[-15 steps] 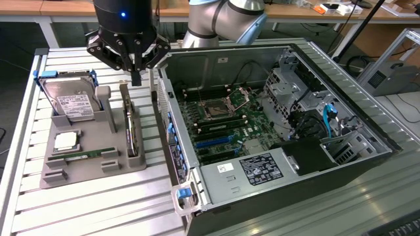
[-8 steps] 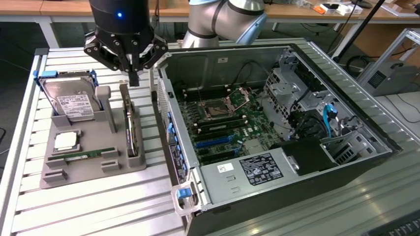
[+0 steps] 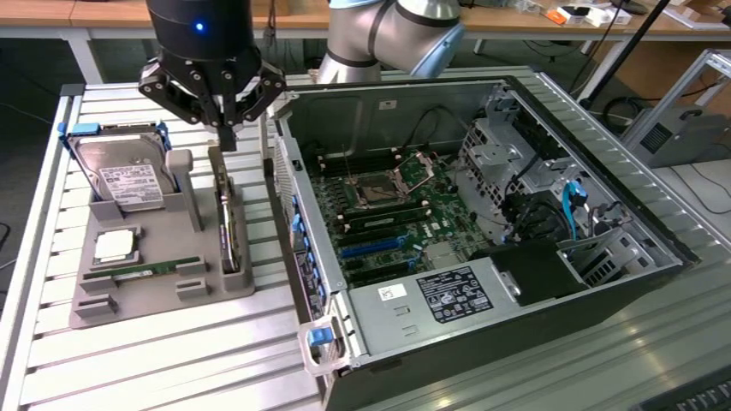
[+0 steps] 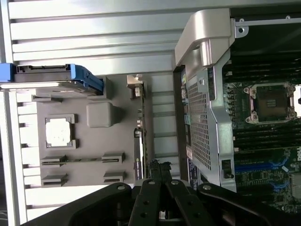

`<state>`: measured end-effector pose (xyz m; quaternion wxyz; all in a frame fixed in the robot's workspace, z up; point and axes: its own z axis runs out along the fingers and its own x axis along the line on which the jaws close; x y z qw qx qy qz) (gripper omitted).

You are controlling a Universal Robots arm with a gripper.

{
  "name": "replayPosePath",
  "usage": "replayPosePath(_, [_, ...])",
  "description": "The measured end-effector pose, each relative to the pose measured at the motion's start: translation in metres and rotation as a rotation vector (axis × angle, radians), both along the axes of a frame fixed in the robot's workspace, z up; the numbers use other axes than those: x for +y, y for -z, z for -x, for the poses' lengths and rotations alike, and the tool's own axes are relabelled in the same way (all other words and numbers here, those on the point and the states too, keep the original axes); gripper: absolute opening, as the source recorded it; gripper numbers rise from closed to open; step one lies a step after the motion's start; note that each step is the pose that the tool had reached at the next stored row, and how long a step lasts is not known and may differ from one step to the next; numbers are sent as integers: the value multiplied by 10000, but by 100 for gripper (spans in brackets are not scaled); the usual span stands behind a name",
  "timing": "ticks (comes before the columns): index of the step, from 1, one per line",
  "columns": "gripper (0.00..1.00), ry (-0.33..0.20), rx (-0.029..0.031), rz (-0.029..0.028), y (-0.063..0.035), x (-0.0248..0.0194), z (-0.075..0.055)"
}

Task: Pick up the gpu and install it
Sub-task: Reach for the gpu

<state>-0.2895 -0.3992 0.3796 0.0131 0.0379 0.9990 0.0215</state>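
Black and thin, the flat expansion card with a silver metal bracket, the gpu [image 3: 229, 218] [image 4: 138, 141], stands on its long edge in a slot of the grey moulded parts holder [image 3: 171, 295], on the holder's side nearest the computer case. The arm's black gripper [image 3: 228, 141] [image 4: 159, 172] hangs just over the card's far end, jaws closed together and holding nothing; whether the tips touch the card's top edge cannot be told.

A clean pick likely calls for jaws parted and centred across the upper edge, clear of the bracket. A straight upward lift would keep the card from binding in its slot.

Room is tight at the sides. A silver hard drive with a white label [image 3: 132, 181] stands in the same holder on the exterior view's left, near the card. The perforated end wall [image 3: 277, 167] of the open grey metal computer case [image 3: 377, 104] rises just beside the card on the exterior view's right. Above, the way looks free. Inside the case, the green motherboard [image 3: 389, 214] lies exposed, with cables and a drive cage crowding its far side. The slatted aluminium tabletop [image 3: 171, 360] carries both holder and case.
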Motion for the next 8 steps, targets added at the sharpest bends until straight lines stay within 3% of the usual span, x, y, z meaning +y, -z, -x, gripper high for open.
replayPosePath(8, [11,0,1,0,6,0,70])
